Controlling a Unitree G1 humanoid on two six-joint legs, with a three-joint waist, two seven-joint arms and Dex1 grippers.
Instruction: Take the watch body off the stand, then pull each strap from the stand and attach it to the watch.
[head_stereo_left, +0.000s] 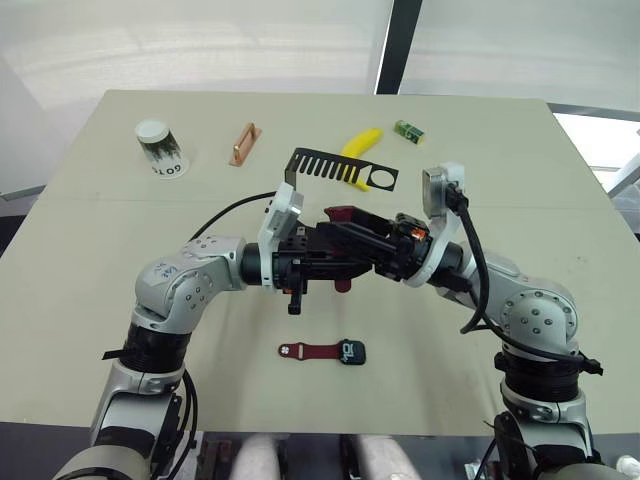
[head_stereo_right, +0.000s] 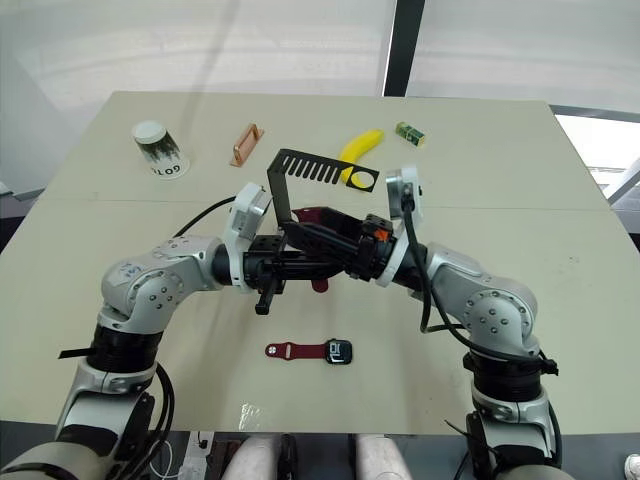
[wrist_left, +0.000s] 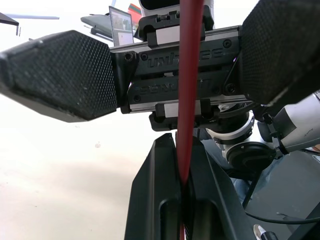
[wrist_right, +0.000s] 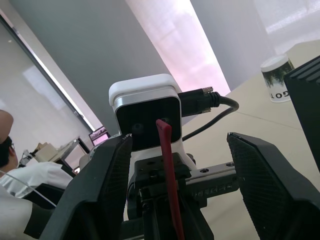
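Note:
The watch body (head_stereo_left: 351, 352) lies flat on the table near the front edge, with one maroon strap (head_stereo_left: 308, 351) joined to its left side. Above it my two grippers meet tip to tip in mid-air. My left gripper (wrist_left: 184, 186) is shut on the second maroon strap (wrist_left: 189, 100), which stands upright between the grippers. My right gripper (wrist_right: 175, 145) is open, its wide fingers (wrist_right: 95, 185) spread on either side of the strap and the left gripper's tip. The black stand (head_stereo_left: 330, 165) sits behind the grippers with its comb arm and ring bare.
A paper cup (head_stereo_left: 161, 148) stands at the far left, with a copper handle bar (head_stereo_left: 243, 144) beside it. A banana (head_stereo_left: 360, 148) and a small green box (head_stereo_left: 408, 131) rest behind the stand. A person (wrist_right: 20, 170) sits off beyond the table.

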